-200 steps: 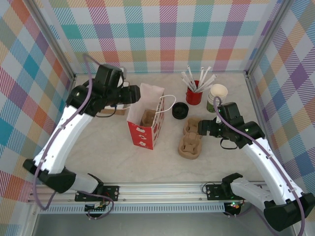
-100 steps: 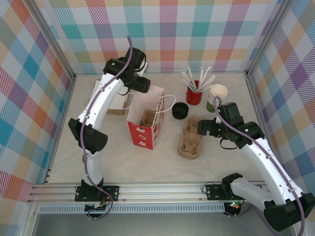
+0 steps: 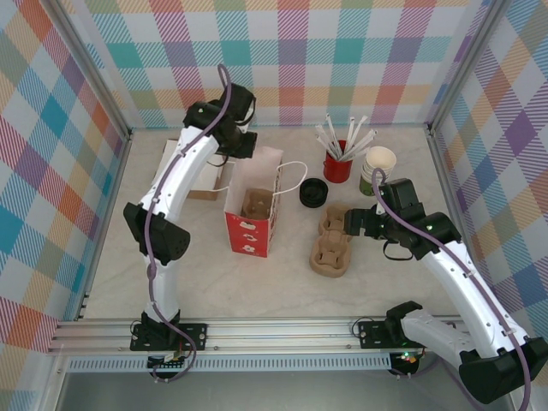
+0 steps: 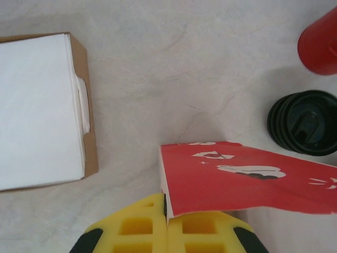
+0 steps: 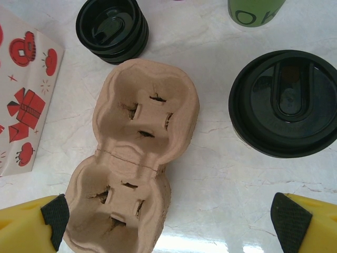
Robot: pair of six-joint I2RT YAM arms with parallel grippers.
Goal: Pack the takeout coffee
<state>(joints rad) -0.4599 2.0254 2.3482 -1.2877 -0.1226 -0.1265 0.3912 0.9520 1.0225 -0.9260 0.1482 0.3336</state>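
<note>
Counting one takeout coffee [image 5: 284,103] ahead of my wide-open, empty right gripper [image 5: 171,217]; left gripper [image 4: 167,224] pinches one red bag [image 4: 237,179], straighter than before.

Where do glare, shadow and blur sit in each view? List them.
Top external: even light, sharp, no hard shadows around the red paper bag. Left wrist: the left hand, shut on the bag's edge, looks soft. Right wrist: white glare on the marble table at the bottom edge; yellow fingers of the right hand blur.
</note>
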